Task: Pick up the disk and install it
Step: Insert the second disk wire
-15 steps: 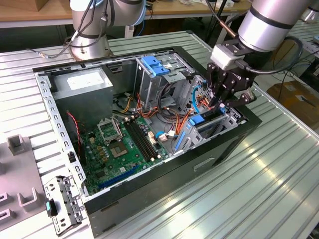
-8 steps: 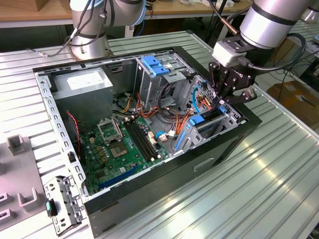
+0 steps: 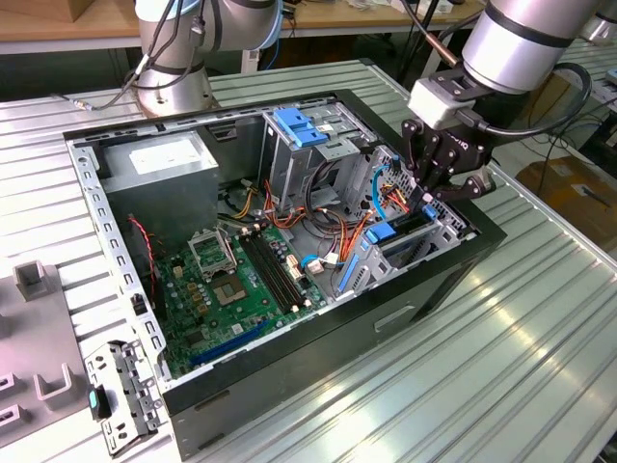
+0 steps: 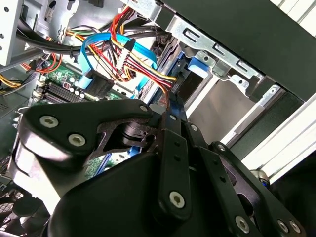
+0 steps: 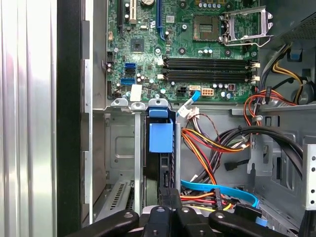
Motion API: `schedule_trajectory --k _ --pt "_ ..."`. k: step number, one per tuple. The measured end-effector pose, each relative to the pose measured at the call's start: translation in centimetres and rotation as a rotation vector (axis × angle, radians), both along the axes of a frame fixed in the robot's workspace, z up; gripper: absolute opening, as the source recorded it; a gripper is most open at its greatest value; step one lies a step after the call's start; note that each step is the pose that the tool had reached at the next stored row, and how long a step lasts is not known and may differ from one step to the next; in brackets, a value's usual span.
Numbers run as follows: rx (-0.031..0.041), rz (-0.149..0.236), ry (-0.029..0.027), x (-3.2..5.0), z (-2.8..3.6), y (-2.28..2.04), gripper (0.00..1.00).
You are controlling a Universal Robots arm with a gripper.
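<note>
The disk (image 3: 393,231) stands on edge in a metal bay slot at the end of the open computer case (image 3: 318,357) on the exterior view's right. Its blue carrier rail (image 5: 161,137) shows along the exposed edge, with the dark drive body below it. My gripper (image 3: 427,201) hangs just over that bay. In both wrist views its black fingers are pressed together, with the tips (image 4: 169,96) at the disk's exposed edge (image 5: 163,173) near the blue rail end (image 4: 197,66). Nothing shows between them.
Orange, yellow and blue cables (image 5: 212,153) crowd the space beside the bay. The green motherboard (image 3: 241,289) covers part of the case floor. A grey box with a white label (image 3: 159,159) and a cage with a blue latch (image 3: 301,127) stand at the back. A loose metal bracket (image 3: 120,395) lies outside.
</note>
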State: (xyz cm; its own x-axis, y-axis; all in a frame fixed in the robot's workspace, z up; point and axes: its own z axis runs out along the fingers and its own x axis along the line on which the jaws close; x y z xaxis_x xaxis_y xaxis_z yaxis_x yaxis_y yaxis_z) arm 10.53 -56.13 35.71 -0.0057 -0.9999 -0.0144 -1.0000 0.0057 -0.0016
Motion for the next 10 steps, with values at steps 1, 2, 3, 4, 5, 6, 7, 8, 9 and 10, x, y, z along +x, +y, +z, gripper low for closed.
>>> schedule_trajectory --k 1,2,3,4,5,6,7,8,9,10 --pt "0.0000 0.000 0.0000 -0.05 0.00 0.00 0.11" --pt "0.0000 0.000 0.0000 -0.09 0.00 0.00 0.11" --pt "0.0000 0.000 0.0000 -0.10 0.00 0.00 0.11" --pt "0.0000 0.000 0.0000 -0.10 0.00 0.00 0.11" --pt "0.0000 0.000 0.0000 -0.10 0.00 0.00 0.11" --pt "0.0000 0.000 0.0000 -0.10 0.00 0.00 0.11" --pt "0.0000 0.000 0.0000 -0.11 0.00 0.00 0.11" --pt "0.0000 0.000 0.0000 -0.11 0.00 0.00 0.11" --pt "0.0000 0.000 0.0000 -0.11 0.00 0.00 0.11" --pt "0.0000 0.000 0.0000 -0.11 0.00 0.00 0.11"
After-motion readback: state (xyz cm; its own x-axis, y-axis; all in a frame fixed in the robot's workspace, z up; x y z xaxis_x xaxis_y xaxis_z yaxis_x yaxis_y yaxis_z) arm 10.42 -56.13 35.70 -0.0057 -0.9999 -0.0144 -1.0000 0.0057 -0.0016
